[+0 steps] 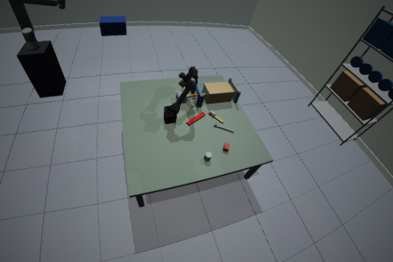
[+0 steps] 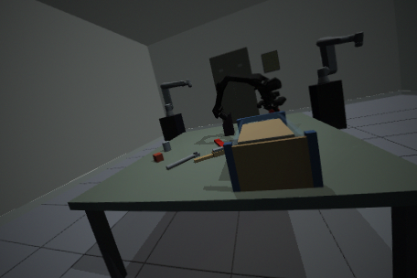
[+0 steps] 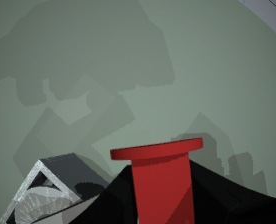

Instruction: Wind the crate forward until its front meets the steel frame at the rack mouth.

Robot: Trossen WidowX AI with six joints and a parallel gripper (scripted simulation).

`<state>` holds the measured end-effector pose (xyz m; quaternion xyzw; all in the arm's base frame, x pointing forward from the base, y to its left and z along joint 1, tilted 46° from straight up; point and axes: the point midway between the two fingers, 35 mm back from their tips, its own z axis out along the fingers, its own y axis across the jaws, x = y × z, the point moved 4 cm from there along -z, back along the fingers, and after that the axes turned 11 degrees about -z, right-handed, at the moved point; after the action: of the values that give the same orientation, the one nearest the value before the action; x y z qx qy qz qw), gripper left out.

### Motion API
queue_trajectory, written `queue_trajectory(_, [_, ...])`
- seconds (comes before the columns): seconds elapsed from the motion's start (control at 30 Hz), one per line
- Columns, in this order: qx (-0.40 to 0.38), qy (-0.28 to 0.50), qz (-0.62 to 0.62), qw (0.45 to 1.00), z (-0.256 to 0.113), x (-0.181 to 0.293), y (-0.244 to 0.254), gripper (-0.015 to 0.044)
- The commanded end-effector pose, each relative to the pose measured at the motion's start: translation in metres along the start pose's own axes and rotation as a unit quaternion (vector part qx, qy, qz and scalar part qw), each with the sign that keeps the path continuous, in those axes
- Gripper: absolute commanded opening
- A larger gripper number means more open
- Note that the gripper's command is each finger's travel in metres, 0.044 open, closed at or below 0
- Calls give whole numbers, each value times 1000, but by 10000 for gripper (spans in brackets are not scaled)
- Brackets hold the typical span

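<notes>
The tan crate [image 1: 219, 88] [image 2: 265, 130] lies flat in the cubby, between the blue posts [image 1: 200, 100] [image 2: 231, 168]. Its winch-side end is close to the blue frame there; I cannot tell whether they touch. An orange strap [image 1: 195, 95] runs from that side to the grey winch [image 1: 178, 95] [image 3: 71, 164]. My gripper [image 1: 184, 83] [image 2: 272, 106] [image 3: 157, 169] is shut on the red grip of the winch handle, beside and above the winch. A pale bar [image 3: 79, 211] runs from near the grip over the winch. The square key and the round hole are hidden.
On the green bench [image 1: 146, 157] [image 2: 137, 182] lie a red bar [image 1: 196, 118], a tan-handled tool [image 1: 216, 117] [image 2: 207, 157] and a grey wrench [image 1: 224, 128] [image 2: 182, 161]. A red block [image 1: 227, 146] [image 2: 158, 157] and a grey cylinder [image 1: 208, 156] [image 2: 166, 146] are farther off.
</notes>
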<state>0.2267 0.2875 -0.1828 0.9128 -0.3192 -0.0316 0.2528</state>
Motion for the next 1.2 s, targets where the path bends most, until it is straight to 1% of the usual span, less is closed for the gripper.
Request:
queue_trajectory(0.0, [-17,-16,-17,1000,10,-23,9,0])
queue_trajectory(1.17, [-18,-17,-18,1000,19,-51,35,0])
